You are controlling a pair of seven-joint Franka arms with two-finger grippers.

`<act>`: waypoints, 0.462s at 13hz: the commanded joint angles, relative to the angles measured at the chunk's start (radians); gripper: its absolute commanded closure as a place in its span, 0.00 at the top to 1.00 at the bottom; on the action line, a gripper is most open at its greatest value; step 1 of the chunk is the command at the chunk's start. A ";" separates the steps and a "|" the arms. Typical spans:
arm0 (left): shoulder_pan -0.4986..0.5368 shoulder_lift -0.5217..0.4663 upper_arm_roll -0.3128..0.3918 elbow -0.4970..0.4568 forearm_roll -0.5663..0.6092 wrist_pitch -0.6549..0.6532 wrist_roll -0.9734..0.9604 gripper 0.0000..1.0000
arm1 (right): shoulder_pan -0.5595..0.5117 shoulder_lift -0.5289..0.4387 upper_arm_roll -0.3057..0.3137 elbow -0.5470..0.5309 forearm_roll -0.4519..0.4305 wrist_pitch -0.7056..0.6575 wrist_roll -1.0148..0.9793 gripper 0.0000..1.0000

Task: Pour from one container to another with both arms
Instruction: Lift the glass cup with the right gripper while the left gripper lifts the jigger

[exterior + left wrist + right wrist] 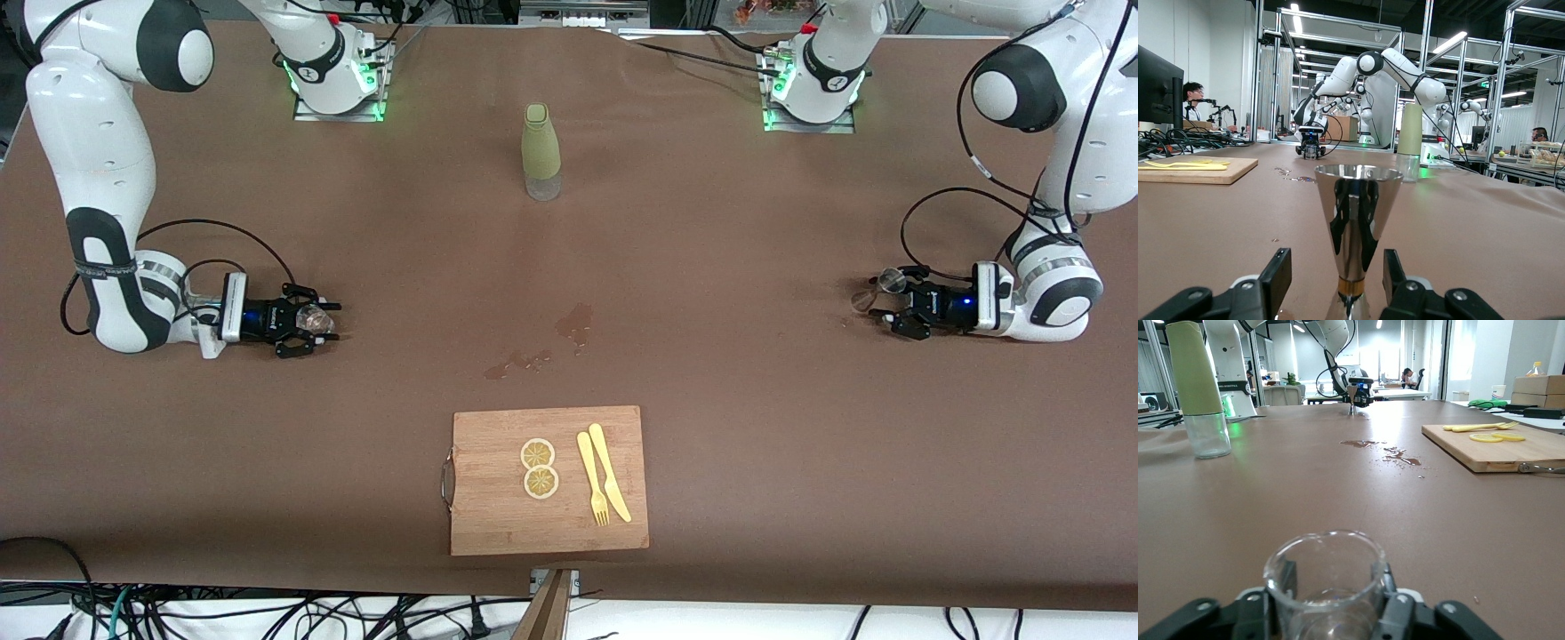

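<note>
We see the left pincer point(892, 307) low at the left arm's end of the tabletop point(756, 427), its fingers point(1275, 280) set on either side of the narrow waist of a steel jigger point(1351, 227) that stands upright; whether they press it or merely flank it we cannot tell. At the right arm's end the right pincer point(313, 325) sits just as low, still open around a clear glass cup point(1326, 583) that stands upright. Between the two bases stands a green bottle point(540, 151), upright. Near the middle of the tabletop lies a dark spill point(576, 322), and nearer the front camera a wooden cutting board point(498, 516) carries two lemon slices point(539, 468), with a yellow fork point(592, 478) and a yellow knife point(610, 473) beside them
</note>
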 commanded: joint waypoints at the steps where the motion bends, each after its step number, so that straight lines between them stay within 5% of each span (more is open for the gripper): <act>1: -0.006 0.008 0.005 -0.003 0.018 0.005 0.057 0.64 | -0.016 0.013 0.007 0.015 0.016 -0.030 -0.005 0.19; 3: -0.003 0.006 0.006 -0.003 0.021 0.005 0.059 0.63 | -0.018 0.013 0.007 0.018 0.031 -0.055 0.055 0.14; 6: 0.002 0.008 0.006 -0.005 0.034 0.005 0.060 0.46 | -0.016 0.011 0.008 0.034 0.033 -0.075 0.121 0.08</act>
